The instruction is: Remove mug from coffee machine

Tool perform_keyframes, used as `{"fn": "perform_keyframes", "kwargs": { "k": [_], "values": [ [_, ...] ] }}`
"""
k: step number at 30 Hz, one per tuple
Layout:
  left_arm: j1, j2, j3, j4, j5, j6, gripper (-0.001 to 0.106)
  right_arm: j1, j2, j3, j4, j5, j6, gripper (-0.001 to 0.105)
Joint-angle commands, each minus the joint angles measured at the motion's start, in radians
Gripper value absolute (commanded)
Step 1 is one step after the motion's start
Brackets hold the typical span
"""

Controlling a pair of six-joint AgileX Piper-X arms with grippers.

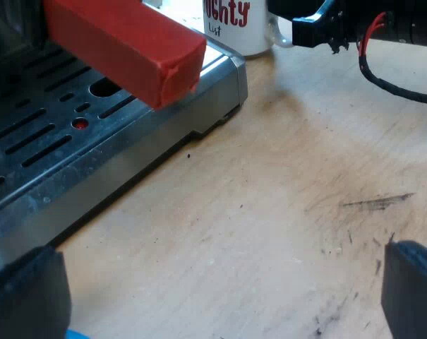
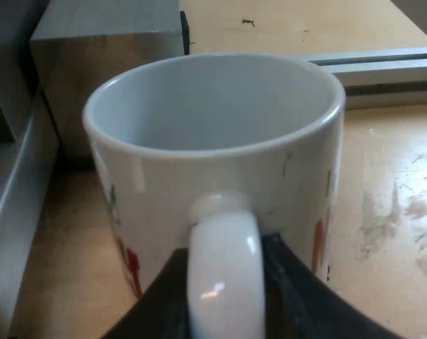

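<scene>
Left wrist view: left pincer (image 1: 217,289) spread wide, low over the bare tabletop (image 1: 284,183), next to the machine's drip tray (image 1: 51,141). Holder's red handle end (image 1: 128,46) juts over the tray. White mug (image 1: 234,25) sits off the tray, just past its corner, with the right pincer (image 1: 315,28) at it.

Right wrist view: black fingers (image 2: 287,282) pinch the mug's handle (image 2: 224,275). The mug is upright and empty.

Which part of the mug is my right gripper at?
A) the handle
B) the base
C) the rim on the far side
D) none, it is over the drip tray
A: the white handle of the mug sits between the two black fingers of the right gripper.
</scene>
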Motion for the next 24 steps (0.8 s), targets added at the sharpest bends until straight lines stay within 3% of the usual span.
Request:
{"fn": "perform_keyframes", "kwargs": {
  "k": [1, 6, 12, 15, 17, 22, 24],
  "values": [
    [-0.003, 0.0, -0.001, -0.018, -0.005, 0.001, 0.09, -0.006, -0.003, -0.012, -0.029, 0.003, -0.015, 0.049],
    [-0.003, 0.0, -0.001, -0.018, -0.005, 0.001, 0.09, -0.004, -0.033, -0.009, 0.028, 0.003, -0.017, 0.05],
    [-0.003, 0.0, -0.012, -0.021, -0.007, 0.001, 0.09, -0.004, -0.188, -0.009, 0.304, 0.003, -0.013, 0.05],
    [-0.003, 0.0, -0.017, -0.029, -0.036, 0.046, 0.09, -0.004, -0.3, -0.009, 0.452, -0.007, -0.009, 0.05],
    [-0.003, 0.0, -0.016, -0.038, -0.058, 0.097, 0.09, -0.004, -0.4, -0.009, 0.56, -0.063, -0.009, 0.05],
    [-0.003, 0.0, -0.019, -0.064, -0.057, 0.099, 0.09, -0.004, -0.615, -0.017, 0.77, -0.208, -0.009, 0.05],
    [-0.003, 0.0, -0.025, -0.064, -0.057, 0.099, 0.09, -0.004, -0.691, -0.03, 0.87, -0.229, 0.023, 0.05]
  ]
}}
